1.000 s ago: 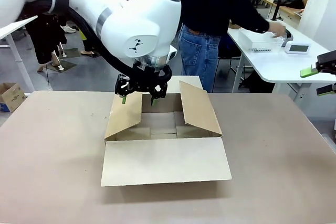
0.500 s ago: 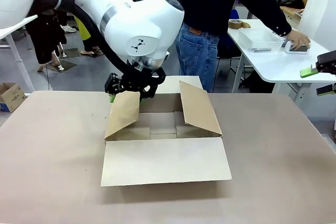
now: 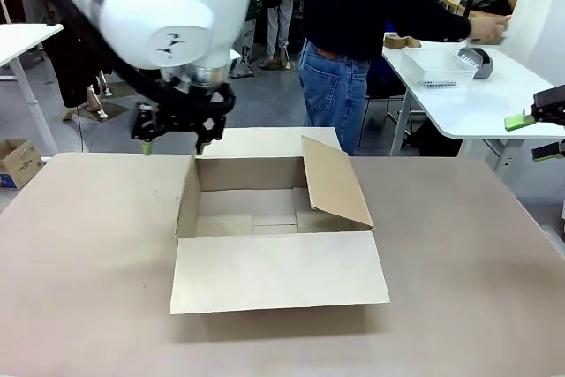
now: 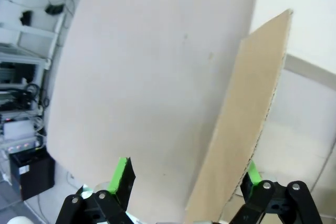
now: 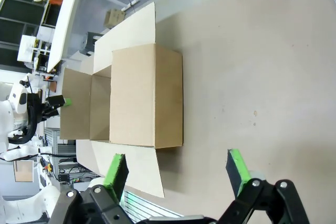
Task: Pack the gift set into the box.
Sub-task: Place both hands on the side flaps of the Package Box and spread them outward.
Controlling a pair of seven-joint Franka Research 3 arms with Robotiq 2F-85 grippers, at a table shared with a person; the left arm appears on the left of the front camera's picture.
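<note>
The brown box (image 3: 265, 218) sits mid-table with its flaps open. Its left flap (image 3: 187, 193) stands upright, and the right flap (image 3: 334, 181) leans inward. My left gripper (image 3: 173, 144) hangs open over the left flap's far end. In the left wrist view that flap (image 4: 247, 119) rises between the fingers of my left gripper (image 4: 187, 178), close to one pad (image 4: 252, 174). At the right edge my right gripper (image 3: 533, 136) waits open and well off the box (image 5: 142, 98). A grey rounded item (image 3: 477, 61), possibly the gift set, lies on the side table.
A person stands behind the box, with one hand (image 3: 488, 27) raised over the white side table (image 3: 459, 103). A clear tray (image 3: 433, 66) and a tape roll (image 3: 403, 41) are on it. The box's front flap (image 3: 278, 271) juts out above the table (image 3: 88, 253).
My left gripper moved left and up. The left flap went from leaning inward to upright. The person's hand lifted off the side table.
</note>
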